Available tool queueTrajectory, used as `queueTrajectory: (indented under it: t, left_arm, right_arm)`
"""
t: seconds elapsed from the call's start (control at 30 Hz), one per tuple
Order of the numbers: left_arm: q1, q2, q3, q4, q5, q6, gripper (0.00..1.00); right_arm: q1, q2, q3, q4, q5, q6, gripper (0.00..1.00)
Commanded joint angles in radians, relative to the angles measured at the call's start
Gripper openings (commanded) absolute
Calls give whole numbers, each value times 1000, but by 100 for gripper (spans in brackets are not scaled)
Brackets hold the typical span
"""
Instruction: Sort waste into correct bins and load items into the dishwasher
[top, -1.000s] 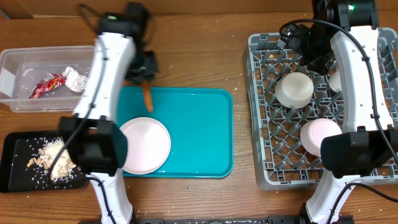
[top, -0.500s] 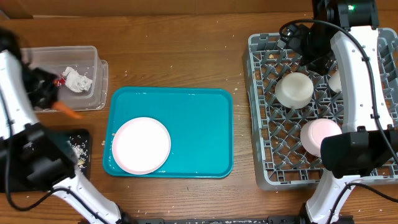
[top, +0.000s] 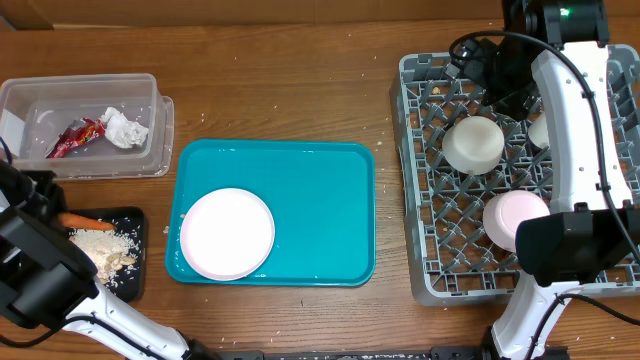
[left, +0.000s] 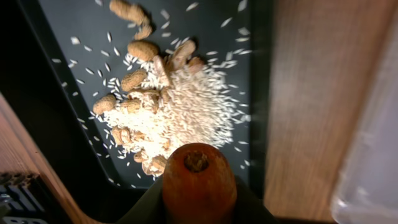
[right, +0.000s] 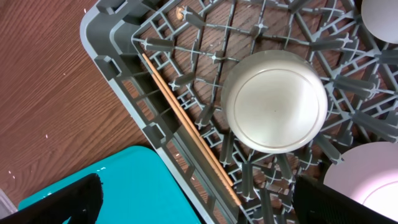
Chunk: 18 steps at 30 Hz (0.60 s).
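Carrot (left: 199, 182) clamped in left jaws above rice (left: 193, 106) (wrist view only), right jaws wide.

Overhead, lower left: the left arm (top: 40, 275) covers the left part of the shallow black rectangular plastic tray (top: 130, 214) and the left end of the small orange carrot (top: 88, 221).

Left wrist view: carrot blurred and cut by the bottom edge. The left gripper's fingers (left: 148, 208) show only as dark smears.

Right wrist view: the right gripper's fingers (right: 68, 199) are cut at the lower corners. A pink shallow dish (right: 367, 183) is cut at lower right.

Overhead, right side: the right arm (top: 580, 140) hides most of the small white cup (top: 540, 130).
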Motion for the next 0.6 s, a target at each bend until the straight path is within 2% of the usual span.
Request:
queueTrajectory:
  t: [0.0, 0.17, 0.43, 0.57]
  left_arm:
    - [6, -7, -80, 33, -4, -51, 9]
    - [6, -7, -142, 86, -4, -61, 11]
    - [8, -7, -154, 108, -36, -60, 18]
    - [8, -7, -155, 105, -43, -54, 26]
  right_arm:
    - [-3, -24, -2, 5, -5, -3, 100]
    - [-3, -24, -2, 5, -5, -3, 100]
    - [-3, -24, -2, 5, -5, -3, 100]
    - [-3, -24, -2, 5, -5, -3, 100]
